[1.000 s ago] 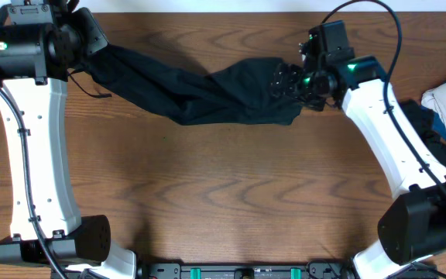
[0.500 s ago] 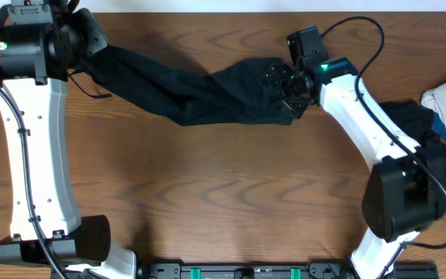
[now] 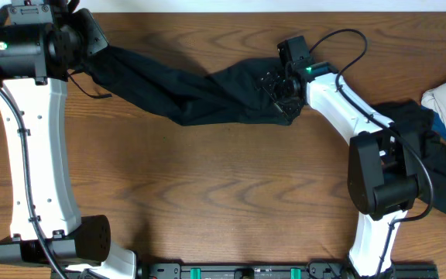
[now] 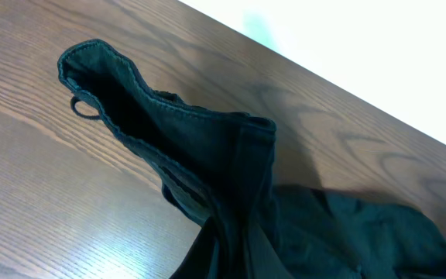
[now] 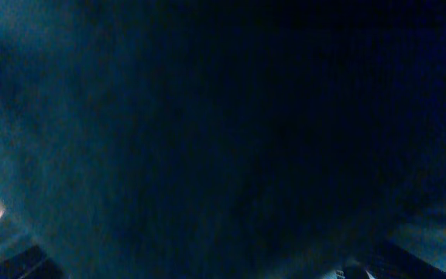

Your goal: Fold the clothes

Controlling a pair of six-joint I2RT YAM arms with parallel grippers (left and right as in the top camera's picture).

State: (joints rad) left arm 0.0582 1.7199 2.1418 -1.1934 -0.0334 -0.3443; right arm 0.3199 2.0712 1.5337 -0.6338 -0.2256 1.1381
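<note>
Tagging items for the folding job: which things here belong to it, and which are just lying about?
Belong to the job:
stretched black garment
crumpled black garment at the right
whitish garment with pink, at the right edge

Not part of it:
wooden table, which only carries them

stretched garment (image 3: 200,89): across far part of table (image 3: 207,201) | left end: at left gripper (image 3: 95,46), far-left corner | right end: under right gripper (image 3: 279,84), right of centre | clothes pile (image 3: 444,128): right table edge, apart from stretched garment
</note>
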